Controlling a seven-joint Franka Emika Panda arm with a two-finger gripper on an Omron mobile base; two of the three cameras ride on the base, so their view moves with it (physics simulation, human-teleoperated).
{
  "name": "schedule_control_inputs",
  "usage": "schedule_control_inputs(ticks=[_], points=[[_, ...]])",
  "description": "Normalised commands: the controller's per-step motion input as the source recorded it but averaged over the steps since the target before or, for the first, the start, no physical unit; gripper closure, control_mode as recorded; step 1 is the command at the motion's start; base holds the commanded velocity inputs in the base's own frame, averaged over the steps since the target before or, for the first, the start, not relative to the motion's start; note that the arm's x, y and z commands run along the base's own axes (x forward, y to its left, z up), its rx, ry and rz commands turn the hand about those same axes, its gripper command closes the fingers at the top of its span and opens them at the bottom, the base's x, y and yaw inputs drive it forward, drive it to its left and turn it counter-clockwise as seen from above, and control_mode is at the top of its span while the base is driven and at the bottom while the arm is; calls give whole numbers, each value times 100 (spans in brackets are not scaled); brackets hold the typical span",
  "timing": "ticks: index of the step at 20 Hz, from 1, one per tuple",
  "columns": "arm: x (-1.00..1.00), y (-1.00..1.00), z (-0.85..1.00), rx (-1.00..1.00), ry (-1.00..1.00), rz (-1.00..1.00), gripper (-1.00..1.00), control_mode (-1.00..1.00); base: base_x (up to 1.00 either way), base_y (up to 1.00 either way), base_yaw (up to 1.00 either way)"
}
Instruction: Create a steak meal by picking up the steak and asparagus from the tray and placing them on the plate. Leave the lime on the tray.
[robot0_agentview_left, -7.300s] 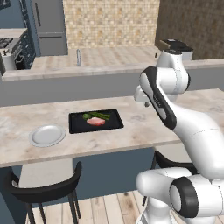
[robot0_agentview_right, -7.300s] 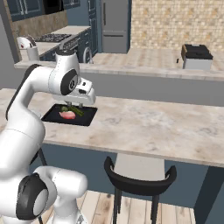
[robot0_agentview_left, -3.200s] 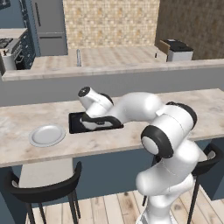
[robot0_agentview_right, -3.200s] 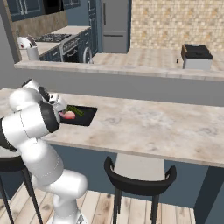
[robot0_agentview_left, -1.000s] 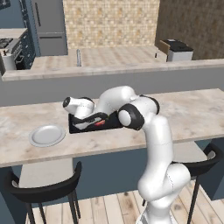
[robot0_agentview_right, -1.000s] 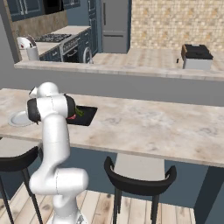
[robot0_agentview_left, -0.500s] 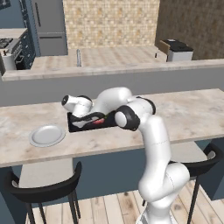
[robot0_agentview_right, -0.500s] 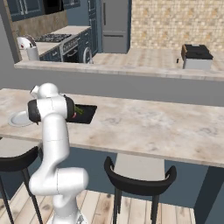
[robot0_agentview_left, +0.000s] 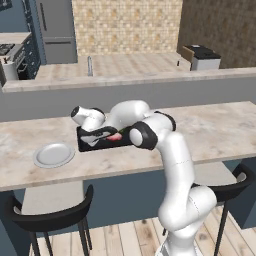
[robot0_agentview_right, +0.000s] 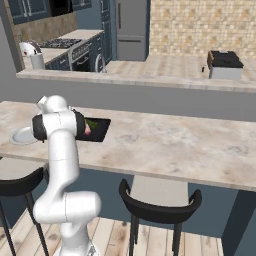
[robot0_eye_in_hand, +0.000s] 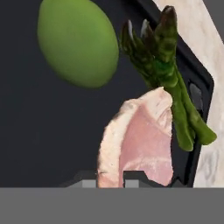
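Observation:
On the black tray (robot0_eye_in_hand: 43, 131) lies the pink steak (robot0_eye_in_hand: 140, 140), and my gripper (robot0_eye_in_hand: 110, 179) is shut on its near pale edge, one dark tip on each side. A bunch of asparagus (robot0_eye_in_hand: 168, 74) rests along the steak's far side by the tray's rim. The round green lime (robot0_eye_in_hand: 74, 41) sits apart on the tray, beyond the steak. From the left base, my hand (robot0_agentview_left: 106, 134) reaches low over the tray (robot0_agentview_left: 95, 145), with a bit of steak (robot0_agentview_left: 115, 135) showing. The grey-white plate (robot0_agentview_left: 54, 155) stands to the tray's left, with nothing on it.
Both tray and plate sit on a long stone counter (robot0_agentview_left: 210, 130) with a front edge close by. Two dark stools (robot0_agentview_left: 50, 220) stand under it. A higher back ledge (robot0_agentview_left: 150, 80) runs behind, with a toaster-like box (robot0_agentview_left: 200, 57) at its right.
Over the last second my hand has stayed at the tray and shifted slightly left and up. Tray and plate have not moved.

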Motion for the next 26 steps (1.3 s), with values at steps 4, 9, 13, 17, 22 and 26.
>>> schedule_control_inputs(ticks=[4, 9, 13, 17, 22, 26], points=[[-32, 0, -16, 0, 0, 0, 100, -100, 0, 0, 0], [-54, 0, 15, 1, -2, 2, 100, -100, 0, 0, 0], [-49, 3, 51, 0, -5, 7, 100, -100, 0, 0, 0], [-37, 9, 67, 0, -8, 9, 100, -100, 0, 0, 0], [-43, 27, 60, 0, -4, 13, 100, -100, 0, 0, 0], [-38, 39, 42, 1, 0, 13, 100, -100, 0, 0, 0]])
